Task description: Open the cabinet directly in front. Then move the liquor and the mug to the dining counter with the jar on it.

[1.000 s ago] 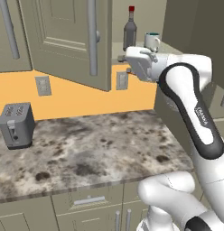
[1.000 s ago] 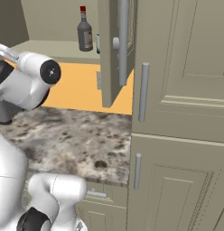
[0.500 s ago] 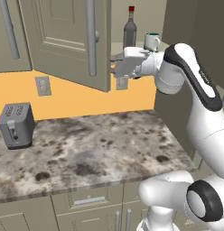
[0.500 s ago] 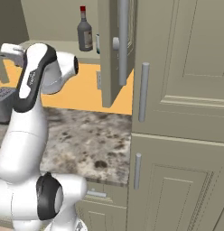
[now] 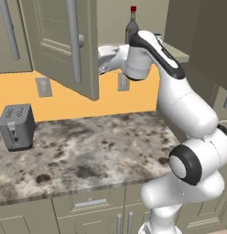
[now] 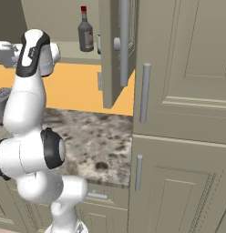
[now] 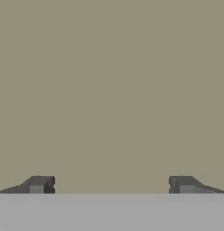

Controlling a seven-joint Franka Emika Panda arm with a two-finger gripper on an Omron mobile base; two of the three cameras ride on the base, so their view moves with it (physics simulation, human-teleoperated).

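Liquor (image 5: 132, 23): one bottle, one toaster (image 5: 17, 126).

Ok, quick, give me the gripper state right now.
Gripper: open, jaws spread wide, holding nothing; it faces a plain grey-beige surface.
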